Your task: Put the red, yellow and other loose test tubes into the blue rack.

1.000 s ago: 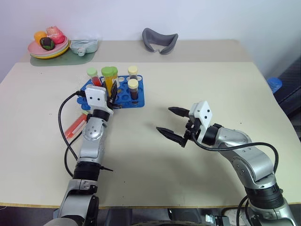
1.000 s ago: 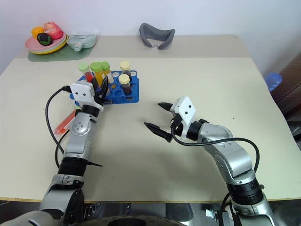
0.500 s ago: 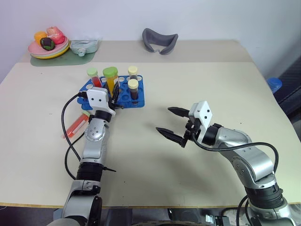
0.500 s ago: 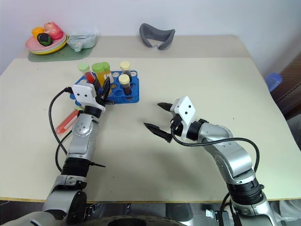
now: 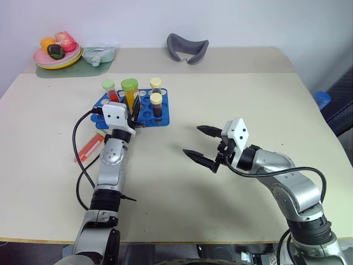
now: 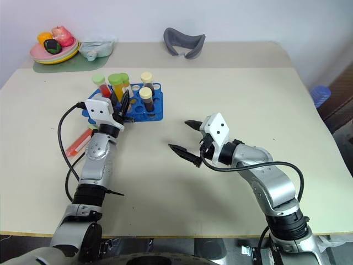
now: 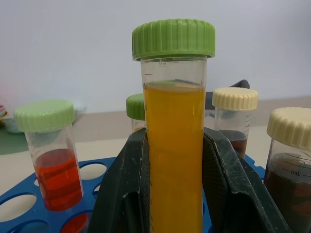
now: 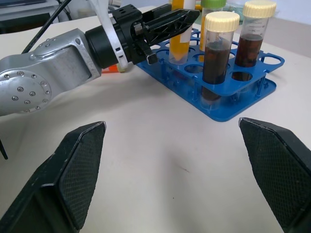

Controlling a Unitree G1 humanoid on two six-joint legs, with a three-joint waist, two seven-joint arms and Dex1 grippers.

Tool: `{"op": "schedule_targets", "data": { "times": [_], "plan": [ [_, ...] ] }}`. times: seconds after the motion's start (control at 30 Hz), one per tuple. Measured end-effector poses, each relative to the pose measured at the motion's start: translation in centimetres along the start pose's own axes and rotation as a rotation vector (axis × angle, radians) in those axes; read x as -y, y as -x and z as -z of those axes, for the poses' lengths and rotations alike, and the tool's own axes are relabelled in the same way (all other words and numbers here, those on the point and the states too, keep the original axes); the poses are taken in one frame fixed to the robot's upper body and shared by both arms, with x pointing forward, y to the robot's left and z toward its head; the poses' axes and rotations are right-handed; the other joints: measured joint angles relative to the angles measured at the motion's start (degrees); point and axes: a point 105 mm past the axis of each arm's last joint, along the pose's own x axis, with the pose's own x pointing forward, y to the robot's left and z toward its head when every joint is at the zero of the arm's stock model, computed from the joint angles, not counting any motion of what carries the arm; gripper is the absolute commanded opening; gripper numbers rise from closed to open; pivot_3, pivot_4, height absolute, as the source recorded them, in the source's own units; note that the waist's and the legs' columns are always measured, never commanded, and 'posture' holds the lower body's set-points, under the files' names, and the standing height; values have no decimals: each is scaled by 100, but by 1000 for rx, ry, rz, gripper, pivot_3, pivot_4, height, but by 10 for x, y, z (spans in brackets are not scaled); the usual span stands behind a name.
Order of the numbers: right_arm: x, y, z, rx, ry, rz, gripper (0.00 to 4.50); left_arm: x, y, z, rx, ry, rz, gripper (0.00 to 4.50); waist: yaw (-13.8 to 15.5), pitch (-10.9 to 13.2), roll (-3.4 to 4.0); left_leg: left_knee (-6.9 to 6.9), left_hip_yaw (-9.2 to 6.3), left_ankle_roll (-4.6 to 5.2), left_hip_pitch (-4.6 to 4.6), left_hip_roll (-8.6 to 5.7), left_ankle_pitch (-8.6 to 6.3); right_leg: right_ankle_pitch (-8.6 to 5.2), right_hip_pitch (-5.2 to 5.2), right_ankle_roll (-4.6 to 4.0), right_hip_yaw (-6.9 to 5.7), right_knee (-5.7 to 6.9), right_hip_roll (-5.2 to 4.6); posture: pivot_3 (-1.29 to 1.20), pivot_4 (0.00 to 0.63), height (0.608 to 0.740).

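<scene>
My left gripper (image 5: 134,113) is shut on the yellow test tube (image 7: 175,160) with a green cap and holds it upright over the blue rack (image 5: 146,115). The tube's lower end reaches the rack's holes; I cannot tell whether it is seated. In the rack stand a red tube (image 5: 110,90) with a pale-green cap and two dark brown tubes (image 5: 156,104) with cream caps. Another red tube (image 5: 88,147) lies loose on the table, left of my left forearm. My right gripper (image 5: 202,144) hovers open and empty over the table, to the right of the rack.
A plate of toy food (image 5: 55,55) on a green mat sits at the back left corner, with a pale teal object (image 5: 98,53) beside it. A grey curved object (image 5: 187,47) lies at the back edge. A black cable loops beside my left arm.
</scene>
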Motion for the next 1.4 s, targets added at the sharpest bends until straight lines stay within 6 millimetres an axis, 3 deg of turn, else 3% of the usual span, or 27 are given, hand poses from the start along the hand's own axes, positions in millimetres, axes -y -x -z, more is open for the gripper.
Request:
{"op": "schedule_targets", "data": {
  "times": [0.13,0.23,0.43,0.5,0.53,0.67,0.7,0.8,0.93,1.1,1.2,1.3,1.4],
  "plan": [
    [0,0,0,2,-2,4,4500,0,0,2,2,-11,4,854,2,0,0,0,0,0,1,0,0,0,1,0,0,-1,0,0,150,740],
    [0,-1,0,4,-3,7,4500,-1,3,17,-50,-15,1,854,-2,1,-1,-1,0,1,-1,0,0,0,-1,0,0,-1,1,0,150,740],
    [0,-1,0,6,-6,8,4500,0,4,18,-35,-28,5,854,-2,0,-1,-1,0,1,0,0,0,0,-1,0,0,-1,1,0,150,740],
    [0,-1,0,7,-7,8,4500,0,5,18,-32,-29,5,1888,-3,0,-1,-1,0,1,0,0,-1,0,-1,0,0,-1,1,0,150,740],
    [0,-1,0,7,-7,9,4500,0,5,18,-33,-28,4,2154,-3,0,-1,-1,0,1,0,0,-1,0,-1,0,0,-1,1,0,150,740],
    [0,-1,0,9,-9,10,4500,-2,6,16,-26,-28,-4,4225,-2,0,-1,-2,0,1,-1,0,-1,0,-1,0,0,-1,0,0,150,740],
    [0,-1,0,9,-9,10,4500,-3,6,13,-18,-28,-6,4442,-1,0,-1,-2,0,1,-1,0,-1,0,-1,0,0,-1,1,0,150,740],
    [0,-2,-1,11,-9,10,4500,-10,8,1,10,-13,-20,4442,-6,0,0,-4,0,1,0,1,-1,0,-2,0,0,-1,1,0,150,740],
    [-1,-2,-2,16,-10,6,4500,-29,24,-25,27,-7,-40,4442,-12,1,0,-9,-1,0,0,4,0,0,-5,0,1,0,2,0,150,740],
    [-2,0,-4,24,-11,-3,4500,-65,39,-78,22,-64,-37,4442,-2,1,-1,-8,-2,2,0,4,-2,-1,-2,0,0,-1,1,0,150,740],
    [-1,1,-5,28,-9,-8,4500,-74,44,-101,-16,-94,19,4442,-2,2,0,-10,-2,3,1,4,-2,-1,0,0,0,-2,2,0,150,740],
    [0,0,-5,27,-11,-20,4500,-81,48,-106,-126,-101,73,4442,-13,3,1,-13,-2,3,5,4,-3,-1,-1,-1,0,-1,3,0,150,740],
    [1,-2,-8,31,-2,-35,4500,-92,58,-89,-371,-134,94,4442,-26,6,2,-20,-2,5,11,4,-4,-2,-2,-1,2,0,5,0,150,740]
  ]
}}
